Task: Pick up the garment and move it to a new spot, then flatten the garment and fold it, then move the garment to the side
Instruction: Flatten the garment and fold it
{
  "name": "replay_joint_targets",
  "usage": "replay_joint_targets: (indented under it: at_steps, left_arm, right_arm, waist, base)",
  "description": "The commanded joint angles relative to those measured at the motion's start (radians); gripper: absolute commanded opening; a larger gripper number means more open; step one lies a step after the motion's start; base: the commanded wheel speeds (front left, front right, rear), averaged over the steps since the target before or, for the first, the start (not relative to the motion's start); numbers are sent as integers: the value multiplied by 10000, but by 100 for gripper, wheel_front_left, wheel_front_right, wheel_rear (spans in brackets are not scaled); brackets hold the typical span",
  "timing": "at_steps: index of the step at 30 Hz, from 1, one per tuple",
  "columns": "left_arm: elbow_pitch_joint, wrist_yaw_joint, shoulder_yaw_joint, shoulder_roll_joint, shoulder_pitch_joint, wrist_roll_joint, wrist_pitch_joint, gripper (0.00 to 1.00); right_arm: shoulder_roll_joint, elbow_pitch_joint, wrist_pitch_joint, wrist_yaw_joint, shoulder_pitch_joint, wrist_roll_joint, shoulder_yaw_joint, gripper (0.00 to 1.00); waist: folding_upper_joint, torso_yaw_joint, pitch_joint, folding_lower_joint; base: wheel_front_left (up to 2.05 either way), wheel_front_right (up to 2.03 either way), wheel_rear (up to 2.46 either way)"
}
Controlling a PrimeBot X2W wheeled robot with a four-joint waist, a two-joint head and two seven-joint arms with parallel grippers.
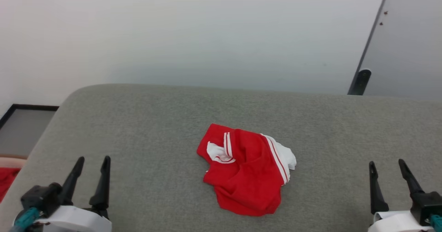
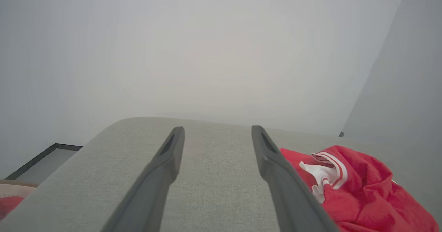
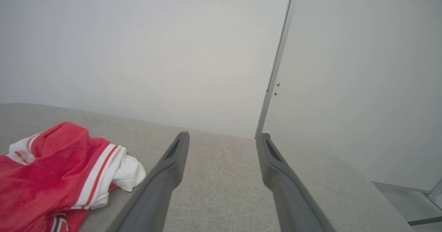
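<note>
The garment [image 1: 245, 168] lies crumpled in a heap at the middle of the grey fabric surface [image 1: 152, 128], red with white sleeve parts and red-and-white stripe trim. Its lettering is hidden in the folds. My left gripper [image 1: 92, 162] stands open at the lower left, well apart from the garment, nothing between its fingers. My right gripper [image 1: 386, 165] stands open at the lower right, also apart from it. The left wrist view shows the garment [image 2: 359, 187] to the right of my left gripper [image 2: 217, 130]. The right wrist view has the garment [image 3: 58, 170] left of my right gripper [image 3: 222, 137].
A pale wall rises behind the surface. A dark post [image 1: 359, 81] and a slanted grey panel [image 1: 407, 42] stand at the back right. At the far left edge lie a dark-framed panel [image 1: 24, 121] and a bit of plain red cloth [image 1: 7, 180] below the surface.
</note>
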State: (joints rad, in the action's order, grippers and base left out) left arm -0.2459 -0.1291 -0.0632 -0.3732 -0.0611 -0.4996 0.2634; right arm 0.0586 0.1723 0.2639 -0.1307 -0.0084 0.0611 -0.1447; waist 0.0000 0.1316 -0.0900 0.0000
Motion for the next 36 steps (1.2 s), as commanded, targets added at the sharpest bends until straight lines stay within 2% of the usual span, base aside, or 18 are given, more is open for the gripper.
replay_joint_targets:
  at_steps: [1, 12, 21, 29, 36]
  left_arm:
    - [-26, -27, 94, -8, -76, 62, 10, 100]
    - [-296, 31, 1412, 28, 34, 516, 5, 100]
    - [-274, 3, 1431, 380, 222, 812, 6, 100]
    - [-140, -13, 1078, 704, 161, 941, 6, 100]
    - [30, -20, 834, 1155, -10, 987, 6, 100]
  right_arm:
    - [-19, 12, 10, -1, 102, -36, 131, 100]
    - [-62, 459, 10, -1, -228, -201, 1146, 100]
    - [133, 1660, -129, -1, -727, -366, 1519, 100]
    - [850, 2642, -2521, -1, -1938, -962, 1830, 100]
    - [1496, 3112, -4567, -1, -2627, -1308, 1411, 100]
  waist:
    - [0, 200, 6, 0]
    - [0, 1715, -58, 0]
    - [0, 2572, -72, 0]
    - [0, 2887, 95, 0]
    - [0, 3203, 658, 0]
  base:
    - [0, 0, 0]
    - [0, 0, 0]
    - [0, 0, 0]
    - [0, 0, 0]
    - [0, 0, 0]
